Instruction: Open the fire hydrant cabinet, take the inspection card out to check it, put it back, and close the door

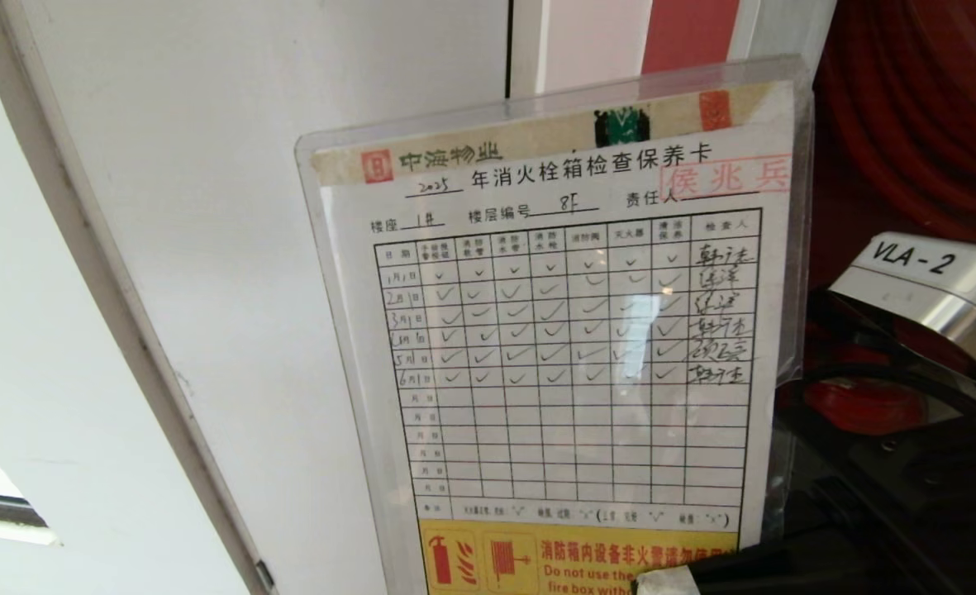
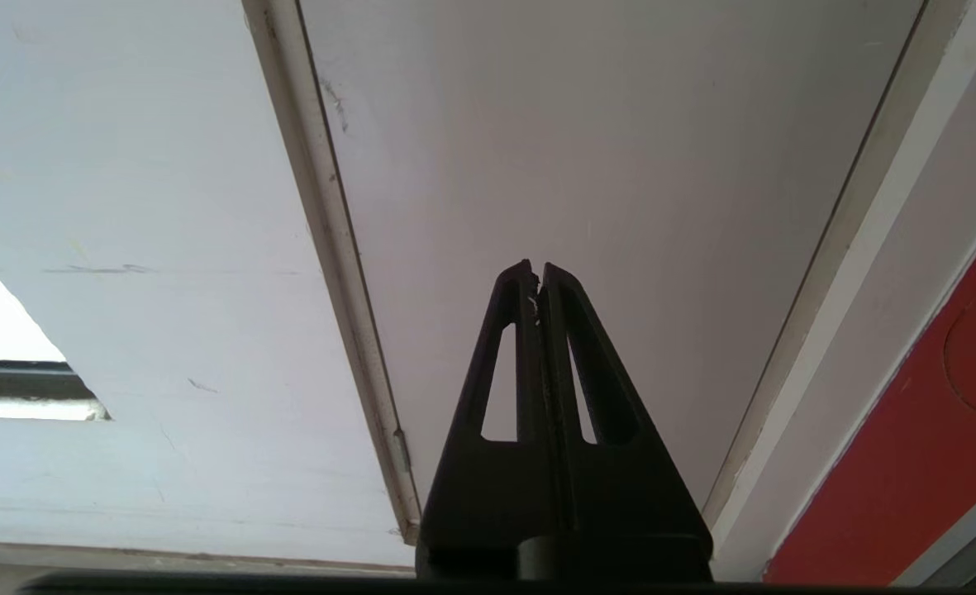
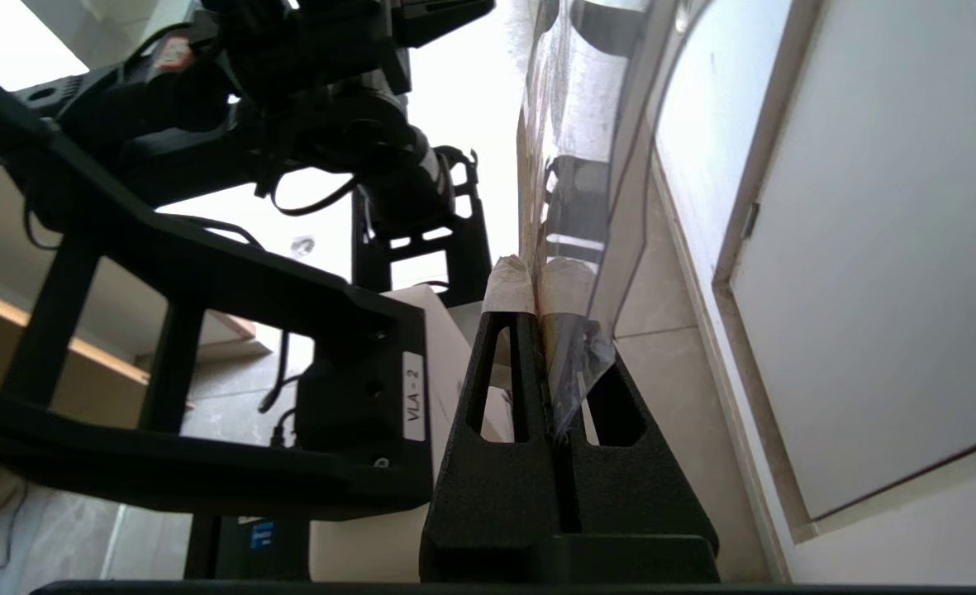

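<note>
Head view: the inspection card (image 1: 570,330), a whitish laminated rectangular sheet with a printed grid of ticks and a yellow warning strip at its foot, was held upright close before the camera, filling the middle of the frame. The right gripper (image 1: 686,574), black with a pale taped tip, showed only at the card's lower edge. Behind the card to the right lay the red interior of the fire hydrant cabinet (image 1: 917,107), with coiled red hose. A plain white panel (image 1: 231,207) stood to the left. Judgement: door opened and card taken out; checking was in hand; putting back and closing the door remained.

Left wrist view: the left gripper (image 2: 537,277) was pressed together on nothing, facing a white panel and a strip of red cabinet edge (image 2: 934,430). It appeared idle, off to the side.

Right wrist view: the right gripper (image 3: 541,277) pinched the card's clear plastic sleeve (image 3: 587,165) by its bottom margin, the card rising edge-on above the fingertips. The robot's own black frame (image 3: 207,273) stood near on one side and the white panel's edge (image 3: 735,248) on the other. Judgement: the thin sleeve would flex, so the return would need room from the cabinet frame.
</note>
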### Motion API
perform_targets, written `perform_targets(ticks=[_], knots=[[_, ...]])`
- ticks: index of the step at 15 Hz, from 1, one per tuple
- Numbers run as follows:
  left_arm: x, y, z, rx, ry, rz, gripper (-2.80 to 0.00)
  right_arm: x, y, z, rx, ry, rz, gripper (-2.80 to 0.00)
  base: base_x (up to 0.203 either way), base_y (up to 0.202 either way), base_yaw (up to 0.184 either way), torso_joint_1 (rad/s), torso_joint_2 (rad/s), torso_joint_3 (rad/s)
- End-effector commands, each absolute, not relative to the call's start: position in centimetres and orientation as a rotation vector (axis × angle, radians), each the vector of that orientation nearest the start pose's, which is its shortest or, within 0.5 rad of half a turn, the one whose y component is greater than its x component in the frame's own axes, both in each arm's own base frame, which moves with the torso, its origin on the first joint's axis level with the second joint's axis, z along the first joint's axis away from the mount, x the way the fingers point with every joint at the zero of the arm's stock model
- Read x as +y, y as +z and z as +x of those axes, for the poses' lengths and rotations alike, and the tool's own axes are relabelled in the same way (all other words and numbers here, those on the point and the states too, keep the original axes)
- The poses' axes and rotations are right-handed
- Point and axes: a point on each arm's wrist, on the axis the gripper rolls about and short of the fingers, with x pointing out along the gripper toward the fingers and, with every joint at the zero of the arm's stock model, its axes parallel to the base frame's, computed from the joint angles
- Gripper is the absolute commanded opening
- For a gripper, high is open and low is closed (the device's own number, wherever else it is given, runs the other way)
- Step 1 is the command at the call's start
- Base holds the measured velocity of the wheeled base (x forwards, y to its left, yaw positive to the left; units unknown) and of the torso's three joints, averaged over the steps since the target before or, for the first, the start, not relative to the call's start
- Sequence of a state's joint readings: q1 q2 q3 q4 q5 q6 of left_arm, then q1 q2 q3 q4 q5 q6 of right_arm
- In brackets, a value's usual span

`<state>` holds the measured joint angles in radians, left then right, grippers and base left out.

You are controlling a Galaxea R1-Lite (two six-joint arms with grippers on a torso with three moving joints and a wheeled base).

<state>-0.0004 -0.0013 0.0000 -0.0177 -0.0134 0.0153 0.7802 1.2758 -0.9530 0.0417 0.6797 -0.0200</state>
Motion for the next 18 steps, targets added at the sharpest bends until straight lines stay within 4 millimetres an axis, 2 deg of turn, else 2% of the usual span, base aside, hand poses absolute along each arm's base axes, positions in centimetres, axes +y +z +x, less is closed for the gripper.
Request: perform_targets(ticks=[1,12,18], knots=[[0.0,7.6,-2.2,-0.013,-0.014,0.015,-2.8,14.2,27.2,12.2,0.364,1.48,-0.03,-2.8,0.0,0.0,0.0,0.0,0.0,0.0],[0.0,7.6,-2.2,-0.013,-0.015,0.015,-2.8,13.1,27.3,11.1,0.344,1.515,-0.023,-2.8,0.0,0.0,0.0,0.0,0.0,0.0],[0.0,7.6,-2.2,-0.014,-0.015,0.015,-2.8,13.2,27.3,11.1,0.341,1.523,-0.021,-2.8,0.0,0.0,0.0,0.0,0.0,0.0]])
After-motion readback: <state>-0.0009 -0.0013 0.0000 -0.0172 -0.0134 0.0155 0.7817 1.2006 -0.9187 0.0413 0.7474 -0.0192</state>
